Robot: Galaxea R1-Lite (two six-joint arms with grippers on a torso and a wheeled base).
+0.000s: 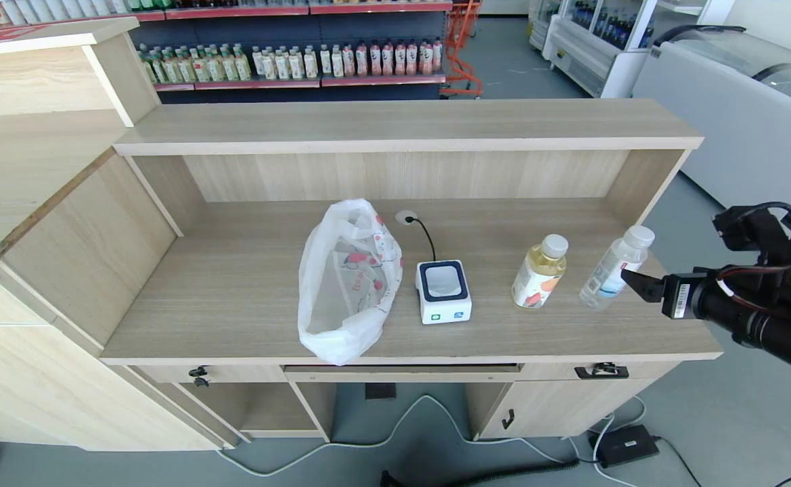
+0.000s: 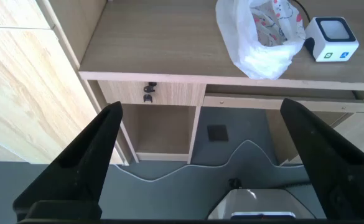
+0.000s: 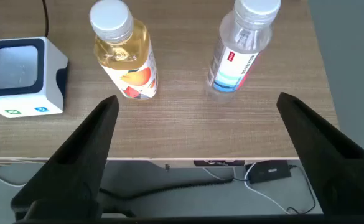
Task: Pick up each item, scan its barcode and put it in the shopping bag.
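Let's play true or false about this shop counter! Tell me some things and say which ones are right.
1. The white plastic shopping bag lies on the pale wooden counter with its mouth open. True.
2. The bottle of yellow drink with a white cap is inside the bag. False: it stands upright on the counter, outside the bag.
3. The white box-shaped scanner sits between the bag and the yellow drink. True.
4. The right claw is squeezing the clear plastic bottle with a blue label. False: the claw is open and holds nothing, and the bottle stands on the counter.
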